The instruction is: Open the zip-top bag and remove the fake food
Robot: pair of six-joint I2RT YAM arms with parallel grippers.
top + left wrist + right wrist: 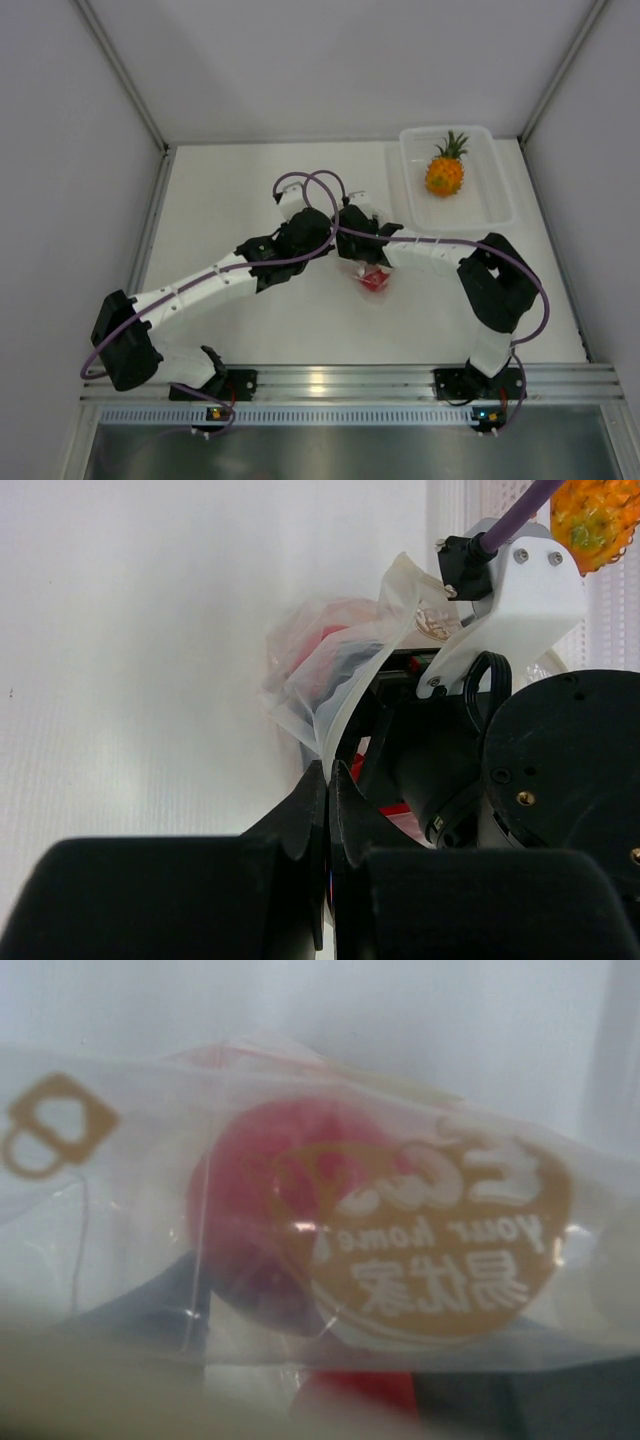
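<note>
The zip-top bag (362,272) hangs crumpled between my two grippers at the table's middle, with a red fruit (376,282) inside. In the left wrist view my left gripper (330,772) is shut on the bag's white edge strip, and the bag (320,670) rises from it toward my right wrist. The bag film (120,1240) covers the right wrist view, showing a red fruit (250,1190) and a brown printed label (440,1250). My right gripper (352,240) is against the bag and its fingers are blurred. The toy pineapple (445,172) lies in the bin.
The rigid translucent bin (490,200) stands at the back right, close behind my right arm. White walls with metal posts enclose the table on three sides. A metal rail runs along the near edge.
</note>
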